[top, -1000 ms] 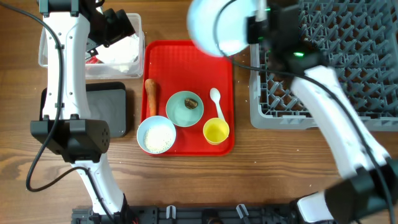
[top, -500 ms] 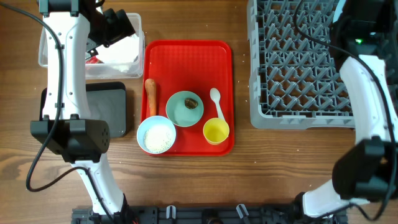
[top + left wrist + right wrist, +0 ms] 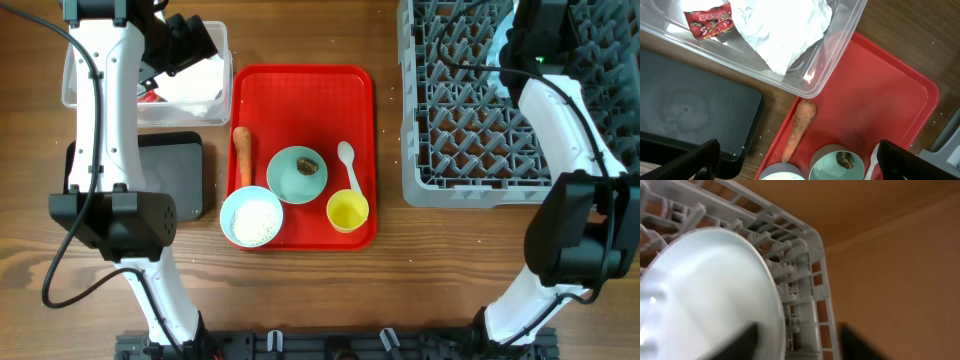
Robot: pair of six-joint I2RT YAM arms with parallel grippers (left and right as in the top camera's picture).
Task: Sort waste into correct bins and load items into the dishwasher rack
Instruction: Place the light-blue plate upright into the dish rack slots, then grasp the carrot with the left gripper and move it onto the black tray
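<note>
Overhead, a warm brown wood-grain tabletop (image 3: 440,270) fills the picture. A few pale specks lie between the red tray (image 3: 300,85) and the grey dishwasher rack (image 3: 470,120), and a black rail (image 3: 330,348) runs along the near edge. On the red tray lie the orange carrot (image 3: 242,155), the teal bowl (image 3: 285,180) holding the brown food scrap (image 3: 309,166), the light blue bowl (image 3: 226,215) of white rice (image 3: 252,220), the yellow cup (image 3: 347,211) and the white spoon (image 3: 347,163). The clear tub (image 3: 72,85) sits at the far left, with the black tray (image 3: 175,175) just in front of it.

From the left wrist, the crumpled napkin (image 3: 785,30) and the red wrapper (image 3: 707,21) lie inside the tub. The left jaws are released, spread wide with nothing between them, above the tub.

The right arm (image 3: 560,110) reaches over the rack. Its wrist view shows the light blue plate (image 3: 705,295) standing on edge among the pegs near a rack corner. The plate's rim sits between the two blurred dark jaws, and I cannot tell whether they press on it. Beyond that corner the tabletop looks orange-brown and soft.
</note>
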